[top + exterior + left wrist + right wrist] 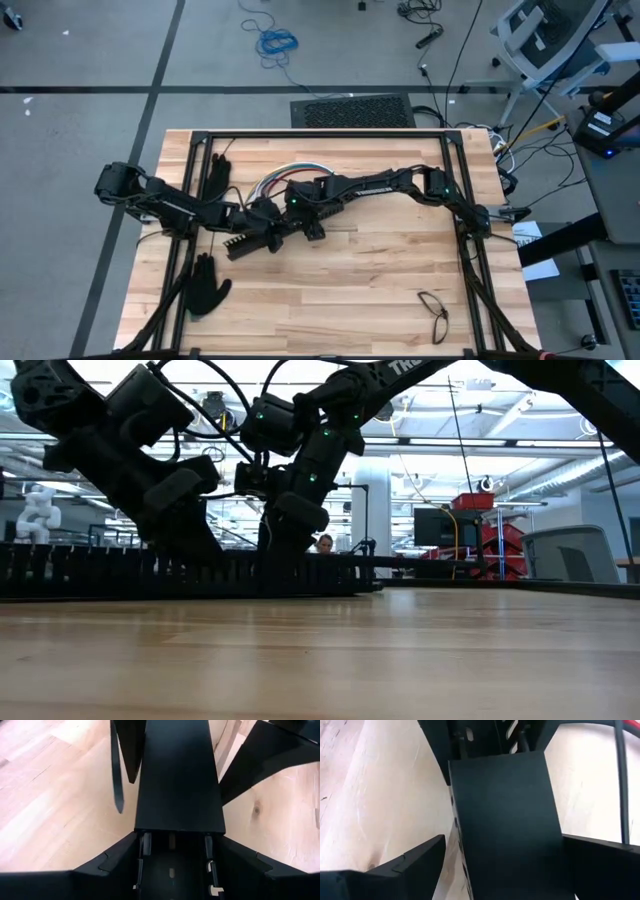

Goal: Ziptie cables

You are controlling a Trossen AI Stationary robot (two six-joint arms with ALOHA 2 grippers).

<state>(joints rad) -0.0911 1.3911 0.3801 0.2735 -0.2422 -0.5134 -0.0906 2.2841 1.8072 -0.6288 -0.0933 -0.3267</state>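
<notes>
A long black slotted bar with a flat black cover lies between my two grippers near the table's middle. My left gripper comes from the table's left and is shut on the bar. My right gripper comes from the right and stands open astride the cover, with bare wood showing between one finger and the bar. The cables, red, white and green, lie in a loop just behind the grippers and pass beside the bar. A thin dark strip stands beside the bar; no ziptie shows for certain. My left gripper pinches the bar's two side walls between its fingers, at the end where the open channel shows below the cover. The fingers slant down from the table's left and lie along the bar. The bar runs on away from the wrist, low over the table.
Two black gloves lie at the left, one at the back and one near the front. A pair of glasses lies at the front right. Black frame rails run along the table's edges. Bare wood lies in front of the grippers.
</notes>
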